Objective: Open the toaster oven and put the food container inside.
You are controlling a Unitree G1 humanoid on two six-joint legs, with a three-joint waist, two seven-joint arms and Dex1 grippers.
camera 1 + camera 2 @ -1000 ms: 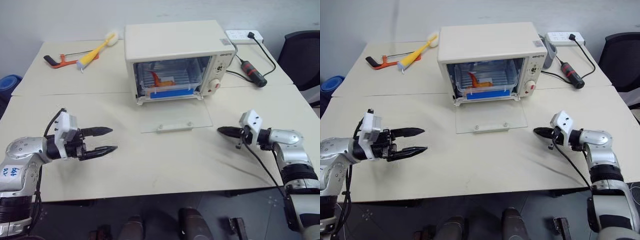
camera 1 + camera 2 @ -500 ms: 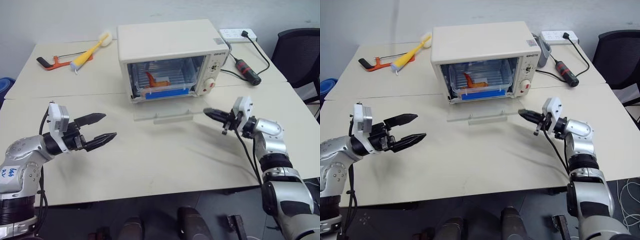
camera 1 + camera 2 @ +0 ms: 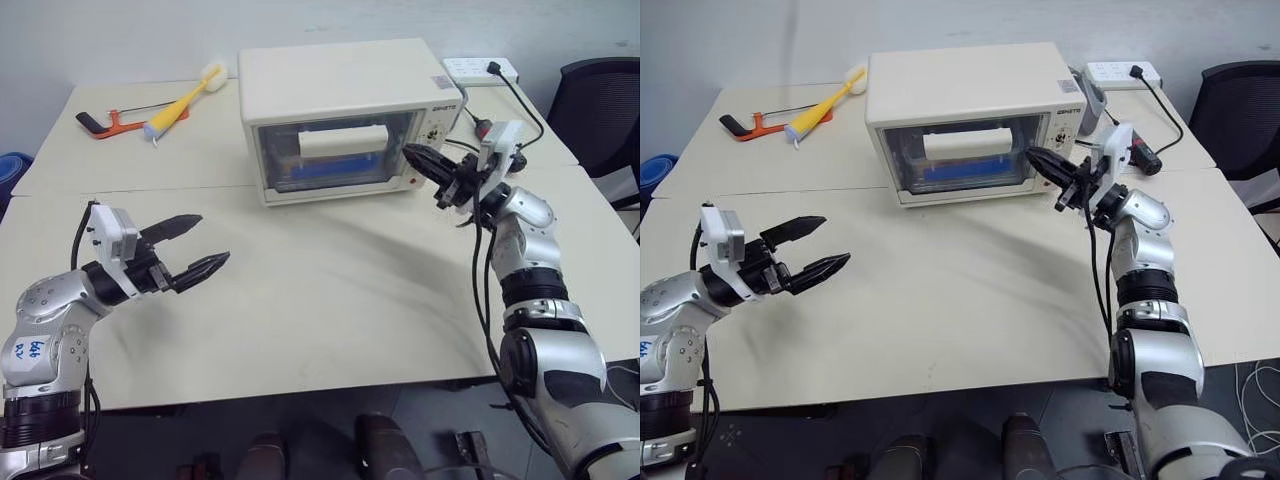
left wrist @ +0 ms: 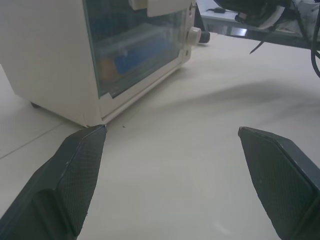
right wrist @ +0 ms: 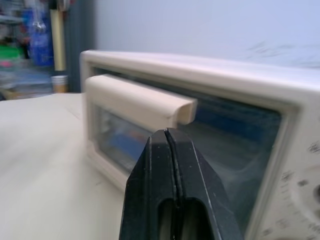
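Toaster oven (image 3: 345, 120) upper centre, glass door up and closed. Food container (image 3: 335, 168) inside, blue clip strip visible through glass. Task looks done. Right gripper (image 3: 418, 160) fingers together, beside door's right edge. Left gripper (image 3: 198, 247) lower left, fingers spread, empty.

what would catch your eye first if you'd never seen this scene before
The cream toaster oven at the back middle of the table, its glass door up and the food container dim behind it. The right claw, shut, sits by the door's right edge, and the left claw hangs wide open over bare tabletop.
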